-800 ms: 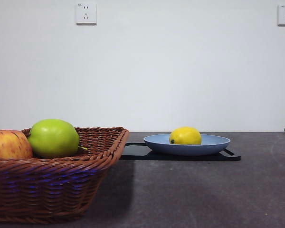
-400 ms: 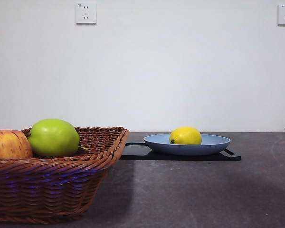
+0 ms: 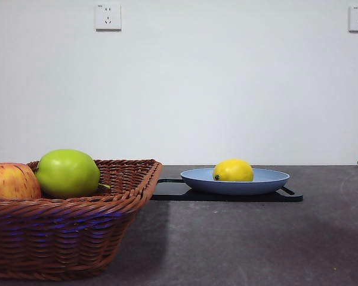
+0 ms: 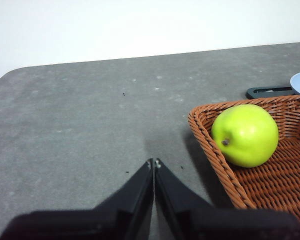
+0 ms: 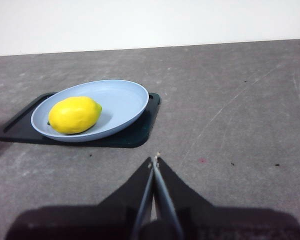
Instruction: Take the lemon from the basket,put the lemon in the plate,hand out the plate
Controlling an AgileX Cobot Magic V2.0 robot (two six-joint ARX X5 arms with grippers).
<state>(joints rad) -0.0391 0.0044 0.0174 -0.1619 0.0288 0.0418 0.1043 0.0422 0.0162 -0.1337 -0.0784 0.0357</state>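
Both arms hang back above the table, neither touching anything. The left gripper (image 4: 154, 162) has its two black jaws pressed together, tips meeting. The right gripper (image 5: 154, 159) is the same, jaws closed and empty.

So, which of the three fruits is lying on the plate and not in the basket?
The lemon, small, yellow and oval, lies on the blue plate. The green apple and the red-yellow apple both sit in the wicker basket.

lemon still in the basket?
No, the lemon lies on the plate; the basket holds only the two apples.
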